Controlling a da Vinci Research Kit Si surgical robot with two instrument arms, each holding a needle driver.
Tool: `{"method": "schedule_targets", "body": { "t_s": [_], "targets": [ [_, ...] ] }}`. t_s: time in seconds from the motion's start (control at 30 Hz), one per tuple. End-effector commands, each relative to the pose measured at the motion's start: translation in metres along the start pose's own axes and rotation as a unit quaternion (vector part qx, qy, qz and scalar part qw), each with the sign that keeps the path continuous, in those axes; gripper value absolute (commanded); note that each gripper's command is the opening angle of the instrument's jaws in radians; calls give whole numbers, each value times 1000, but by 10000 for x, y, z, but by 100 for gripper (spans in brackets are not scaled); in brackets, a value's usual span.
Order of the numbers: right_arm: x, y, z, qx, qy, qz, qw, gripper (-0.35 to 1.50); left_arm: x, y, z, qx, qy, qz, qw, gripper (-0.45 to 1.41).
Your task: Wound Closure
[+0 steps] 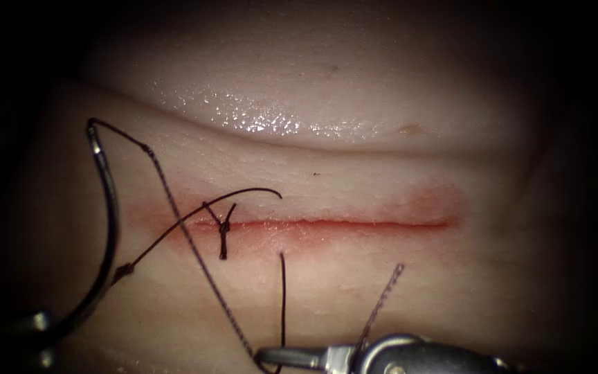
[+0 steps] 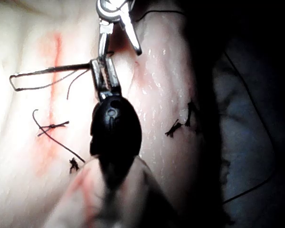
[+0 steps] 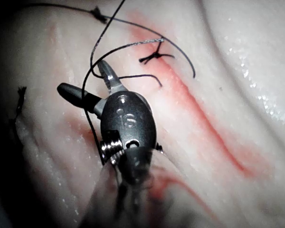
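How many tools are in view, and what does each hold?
2. Left tool, left of the cut, grips the free needle near its tip end; right tool, below the cut, is open, empty.

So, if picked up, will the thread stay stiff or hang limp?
Probably limp: the thread lies in loose curves on the tissue. It looks thin, so likely light, and might slip from the right tool, whose open jaws hold nothing. The left tool holds the needle far from its thread end, out of the tissue, left of the cut.
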Motion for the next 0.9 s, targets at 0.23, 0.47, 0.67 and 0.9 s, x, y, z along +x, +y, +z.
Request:
{"method": "schedule_targets", "body": {
  "t_s": [0.23,0.47,0.67,0.9],
  "targets": [
    [-32,62,-9,-33,-12,-30,999,140,-9,0,-27,23,0,0,1000,-45],
    [-81,89,10,-59,-22,-48,997,138,1,-9,-58,61,-6,7,998,-45],
    [-105,98,34,-64,-25,-35,997,130,2,-11,-52,63,-2,9,998,-45],
    [-110,103,54,-57,-24,-35,997,91,-3,-16,-47,64,2,9,998,-45]
  ]
}}
